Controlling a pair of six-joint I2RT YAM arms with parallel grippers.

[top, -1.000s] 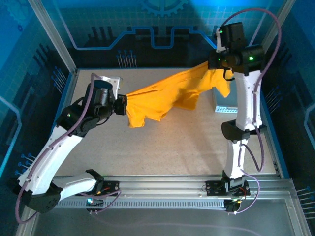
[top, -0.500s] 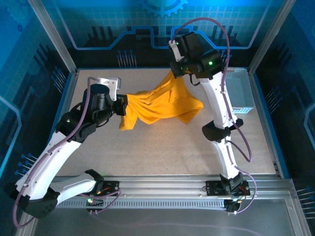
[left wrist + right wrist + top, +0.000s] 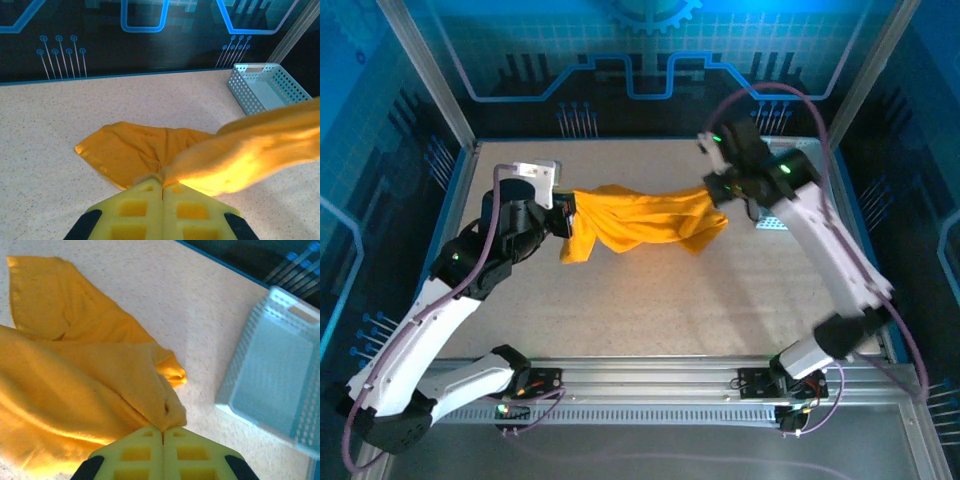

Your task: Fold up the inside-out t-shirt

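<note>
The orange-yellow inside-out t-shirt (image 3: 640,220) hangs bunched between my two grippers above the back middle of the table. My left gripper (image 3: 567,212) is shut on its left end; in the left wrist view the yellow jaws (image 3: 162,186) pinch the t-shirt (image 3: 140,150), and a flap hangs in the air beyond them. My right gripper (image 3: 715,192) is shut on the right end; in the right wrist view the closed jaws (image 3: 163,430) hold a fold of the t-shirt (image 3: 75,390), which trails away to the left.
A pale perforated plastic basket (image 3: 280,370) stands at the back right of the table, just right of my right gripper, also seen as the basket (image 3: 265,85) and the basket (image 3: 772,222). Blue walls and metal frame posts close in the back and sides.
My right arm swung from high at the back right down, leftward and toward the front, pulling the t-shirt into a lower, tighter band. My left gripper stayed almost in place.
</note>
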